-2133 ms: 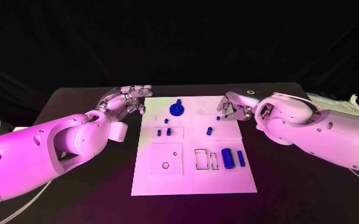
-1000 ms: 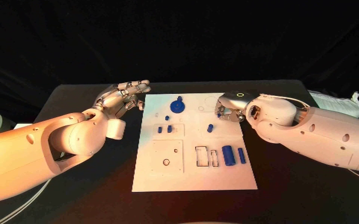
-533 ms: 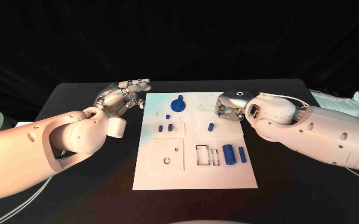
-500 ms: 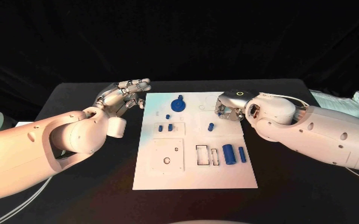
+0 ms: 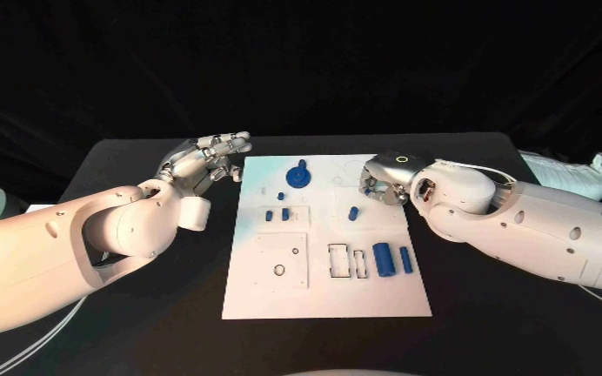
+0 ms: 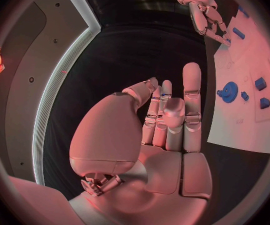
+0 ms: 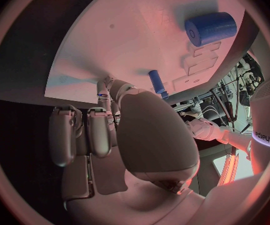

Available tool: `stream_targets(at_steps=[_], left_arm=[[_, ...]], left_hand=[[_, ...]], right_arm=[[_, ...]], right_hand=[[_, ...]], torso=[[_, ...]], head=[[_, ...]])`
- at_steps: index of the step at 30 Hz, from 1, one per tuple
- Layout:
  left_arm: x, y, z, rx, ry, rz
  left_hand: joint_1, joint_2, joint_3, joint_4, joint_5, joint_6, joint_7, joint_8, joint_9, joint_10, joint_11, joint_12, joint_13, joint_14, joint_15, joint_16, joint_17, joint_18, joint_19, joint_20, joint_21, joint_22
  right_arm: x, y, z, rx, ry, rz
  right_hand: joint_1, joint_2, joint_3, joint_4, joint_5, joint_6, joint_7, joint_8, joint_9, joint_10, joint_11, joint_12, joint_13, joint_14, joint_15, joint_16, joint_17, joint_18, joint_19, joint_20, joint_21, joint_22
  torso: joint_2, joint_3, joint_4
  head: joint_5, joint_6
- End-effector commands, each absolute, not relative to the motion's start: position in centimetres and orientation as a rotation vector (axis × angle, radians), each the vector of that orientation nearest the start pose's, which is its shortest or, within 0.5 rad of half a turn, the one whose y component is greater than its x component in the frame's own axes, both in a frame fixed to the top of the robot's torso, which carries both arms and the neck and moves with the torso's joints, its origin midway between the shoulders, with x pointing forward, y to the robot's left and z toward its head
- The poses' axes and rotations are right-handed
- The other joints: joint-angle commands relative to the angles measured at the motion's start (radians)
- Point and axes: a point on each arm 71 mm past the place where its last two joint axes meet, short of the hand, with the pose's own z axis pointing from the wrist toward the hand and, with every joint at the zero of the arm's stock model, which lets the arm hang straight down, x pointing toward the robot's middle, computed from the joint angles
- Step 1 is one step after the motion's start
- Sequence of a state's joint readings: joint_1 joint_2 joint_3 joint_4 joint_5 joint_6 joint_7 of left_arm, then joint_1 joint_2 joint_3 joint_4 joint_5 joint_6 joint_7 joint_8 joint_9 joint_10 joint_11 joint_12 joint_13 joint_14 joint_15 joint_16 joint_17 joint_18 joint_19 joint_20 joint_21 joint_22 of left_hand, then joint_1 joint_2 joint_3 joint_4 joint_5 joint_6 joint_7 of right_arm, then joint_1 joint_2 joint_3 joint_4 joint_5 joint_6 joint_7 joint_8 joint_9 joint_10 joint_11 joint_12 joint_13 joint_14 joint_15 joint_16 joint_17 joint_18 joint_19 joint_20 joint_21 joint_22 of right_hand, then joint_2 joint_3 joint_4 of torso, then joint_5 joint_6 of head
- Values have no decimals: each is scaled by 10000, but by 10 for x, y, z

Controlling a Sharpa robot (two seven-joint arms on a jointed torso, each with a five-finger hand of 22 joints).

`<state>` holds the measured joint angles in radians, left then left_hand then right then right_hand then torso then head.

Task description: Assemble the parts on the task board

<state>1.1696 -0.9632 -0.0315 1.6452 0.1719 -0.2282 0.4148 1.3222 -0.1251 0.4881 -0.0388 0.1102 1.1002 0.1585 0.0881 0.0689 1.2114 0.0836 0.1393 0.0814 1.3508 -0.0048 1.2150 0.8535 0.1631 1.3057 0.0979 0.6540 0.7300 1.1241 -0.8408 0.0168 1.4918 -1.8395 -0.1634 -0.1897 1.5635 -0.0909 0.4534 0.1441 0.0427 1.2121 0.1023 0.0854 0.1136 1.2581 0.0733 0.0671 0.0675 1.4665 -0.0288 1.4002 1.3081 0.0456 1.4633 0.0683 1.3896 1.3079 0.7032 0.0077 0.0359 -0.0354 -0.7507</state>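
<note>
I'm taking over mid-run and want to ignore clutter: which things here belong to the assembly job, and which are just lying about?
Job:
task board
blue gear
thick blue cylinder
slim blue rod
small blue peg
two small blue blocks
left hand, holding nothing
right hand, over the right part of the board

Lying about:
black table
pale papers at the table's right edge

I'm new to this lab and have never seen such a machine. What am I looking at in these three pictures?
A two-armed robot at a black table. One picture looks down from its head; the round ones come from cameras behind each wrist. Between the arms lies a white task board carrying small blue parts, such as a blue gear-like disc and a thick blue cylinder. The silver left hand holds nothing. The silver right hand hovers low over the right part of the board; whether it holds anything I cannot tell.
</note>
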Motion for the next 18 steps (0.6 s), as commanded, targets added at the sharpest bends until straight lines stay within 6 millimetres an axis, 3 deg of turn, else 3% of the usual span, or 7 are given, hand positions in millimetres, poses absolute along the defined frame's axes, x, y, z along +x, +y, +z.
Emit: stream_targets(at_steps=[1,18], left_arm=[[462,231,-181,-13184,13729,-16841],[463,232,-181,-13197,13730,-16796]], left_hand=[[12,63,4,-50,-19,43,-15,34,11,-61,-14,23,17,-76,22,-36,-9,182,-70,-21,-62,-9],[40,72,-17,-86,-22,55,-15,47,12,-88,-14,49,18,-100,21,-59,-70,194,-89,-25,-142,-77]], right_arm=[[481,-201,-203,-4553,16287,3854],[472,-201,-188,-4422,16045,4094]], right_hand=[[-182,24,98,-37,69,28,73,-28,-6,313,-271,-34,-12,641,-26,38,398,93,53,31,62,398],[-477,-87,491,-263,67,75,67,-54,82,360,-265,-37,-11,648,-32,87,449,81,78,30,107,461]], torso=[[-2,-3,-2],[4,-3,-10]], head=[[16,8],[3,39]])
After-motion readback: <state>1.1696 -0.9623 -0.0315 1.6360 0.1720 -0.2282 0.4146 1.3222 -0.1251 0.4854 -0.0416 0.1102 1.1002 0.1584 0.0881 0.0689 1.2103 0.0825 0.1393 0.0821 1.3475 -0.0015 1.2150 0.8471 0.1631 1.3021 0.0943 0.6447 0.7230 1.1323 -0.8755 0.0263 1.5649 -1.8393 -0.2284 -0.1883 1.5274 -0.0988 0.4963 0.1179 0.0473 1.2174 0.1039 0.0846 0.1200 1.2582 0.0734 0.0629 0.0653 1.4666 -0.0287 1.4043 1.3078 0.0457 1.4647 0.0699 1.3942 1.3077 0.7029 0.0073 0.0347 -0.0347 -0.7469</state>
